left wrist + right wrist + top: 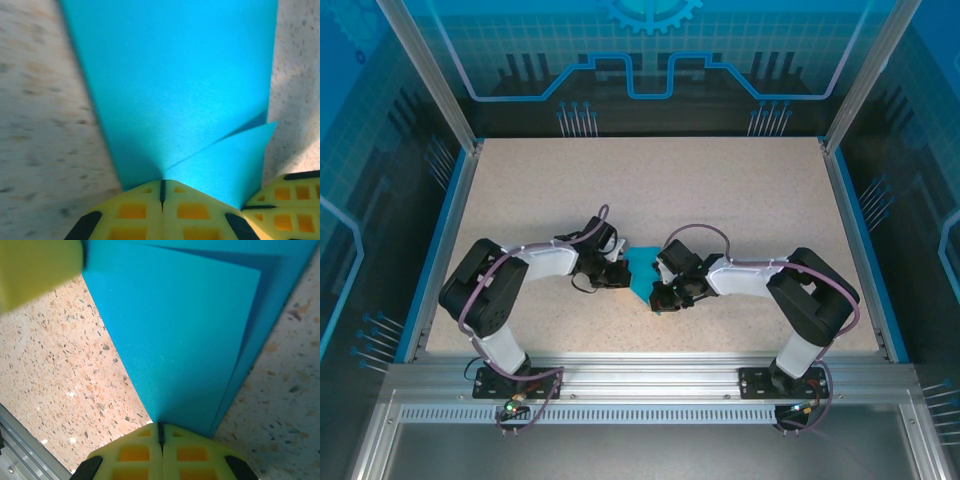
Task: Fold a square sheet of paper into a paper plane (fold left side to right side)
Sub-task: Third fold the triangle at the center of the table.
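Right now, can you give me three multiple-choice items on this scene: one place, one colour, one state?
1. The paper lies: A) between left gripper and right gripper; B) at the far left corner; C) off the table.
2. The paper is: A) white; B) red; C) teal-blue.
3. The left gripper is: A) wide open; B) shut; C) holding a pen.
Answers: 1 A, both grippers meet at it; 2 C, plain in all views; 3 B, its yellow fingers touch along one seam.
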Tool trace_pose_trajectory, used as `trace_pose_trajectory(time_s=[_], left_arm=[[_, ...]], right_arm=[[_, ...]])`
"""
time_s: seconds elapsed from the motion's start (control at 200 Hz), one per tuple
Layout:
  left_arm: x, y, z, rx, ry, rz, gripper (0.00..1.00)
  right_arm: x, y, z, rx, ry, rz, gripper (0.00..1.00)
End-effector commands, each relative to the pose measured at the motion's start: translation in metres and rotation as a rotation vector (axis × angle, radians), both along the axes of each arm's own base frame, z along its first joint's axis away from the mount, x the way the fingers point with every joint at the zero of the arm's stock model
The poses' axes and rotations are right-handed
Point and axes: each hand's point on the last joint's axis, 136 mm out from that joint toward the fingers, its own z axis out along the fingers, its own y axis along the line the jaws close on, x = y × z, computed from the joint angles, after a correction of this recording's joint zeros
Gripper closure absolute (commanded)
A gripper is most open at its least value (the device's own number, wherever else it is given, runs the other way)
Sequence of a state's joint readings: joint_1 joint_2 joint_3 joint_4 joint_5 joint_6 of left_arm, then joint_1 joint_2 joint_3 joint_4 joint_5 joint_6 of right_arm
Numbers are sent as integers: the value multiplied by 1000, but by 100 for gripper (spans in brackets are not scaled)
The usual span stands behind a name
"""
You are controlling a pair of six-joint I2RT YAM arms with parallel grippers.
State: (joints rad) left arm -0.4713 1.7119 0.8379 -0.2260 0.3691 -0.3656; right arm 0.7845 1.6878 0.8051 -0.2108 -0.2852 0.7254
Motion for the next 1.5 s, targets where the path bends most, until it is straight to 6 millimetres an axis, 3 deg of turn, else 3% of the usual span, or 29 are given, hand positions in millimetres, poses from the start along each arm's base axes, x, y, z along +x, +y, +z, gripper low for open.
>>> trace_pose_trajectory(time_s=[0.0, 0.125, 0.25, 0.38, 0.485, 0.625, 0.82, 1.286, 1.496], left_arm=[[15, 35, -7, 99, -56, 62, 94], [24, 38, 4, 82, -78, 71, 94], [24, 29, 29, 14, -108, 67, 93], [11, 12, 53, -58, -131, 38, 93], [-5, -9, 60, -105, -125, -6, 92], [-16, -30, 52, -128, -93, -56, 92], [-14, -41, 37, -105, -65, -90, 92], [-7, -22, -10, 69, -20, -60, 93], [-10, -12, -23, 131, -1, -52, 94]], right_arm=[[-33, -46, -32, -202, 128, -2, 99], [-33, -45, -31, -198, 129, -1, 99], [-31, -41, -30, -186, 129, -2, 99], [-30, -41, -29, -185, 127, -6, 99], [-29, -40, -29, -182, 125, -8, 99], [-29, -40, -30, -184, 127, -14, 99], [-28, -38, -28, -179, 124, -13, 99], [-33, -38, -25, -183, 134, 0, 99], [-40, -39, -20, -189, 141, 21, 99]])
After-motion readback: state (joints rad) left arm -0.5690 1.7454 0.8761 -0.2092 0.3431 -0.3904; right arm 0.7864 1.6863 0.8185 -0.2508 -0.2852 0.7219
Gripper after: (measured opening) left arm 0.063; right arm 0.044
